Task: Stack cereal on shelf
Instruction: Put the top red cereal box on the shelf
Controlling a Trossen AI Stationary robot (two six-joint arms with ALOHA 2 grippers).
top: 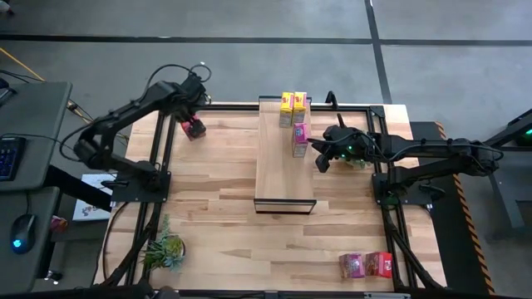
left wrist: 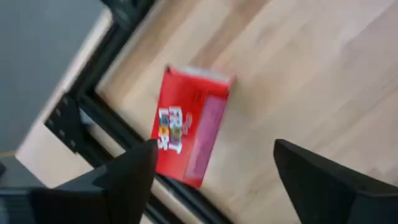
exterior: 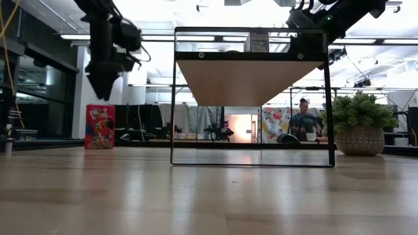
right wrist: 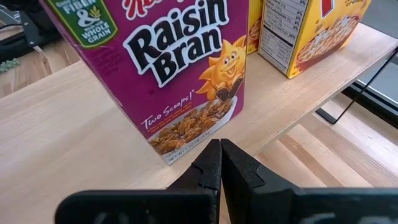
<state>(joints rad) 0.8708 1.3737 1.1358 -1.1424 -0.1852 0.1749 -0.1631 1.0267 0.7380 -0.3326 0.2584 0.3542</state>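
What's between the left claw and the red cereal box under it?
Nothing: in the left wrist view the open left claw hovers over the red box, with only air between.

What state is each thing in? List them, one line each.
Left claw: open, above the red box.
Right claw: shut, empty, beside the purple box.
Red box: upright on the table, off the shelf.
Purple box: upright on the shelf.
Two yellow boxes: upright, side by side at the shelf's far end.
Shelf: near half bare.
Purple and red pair: on the table, off the shelf.
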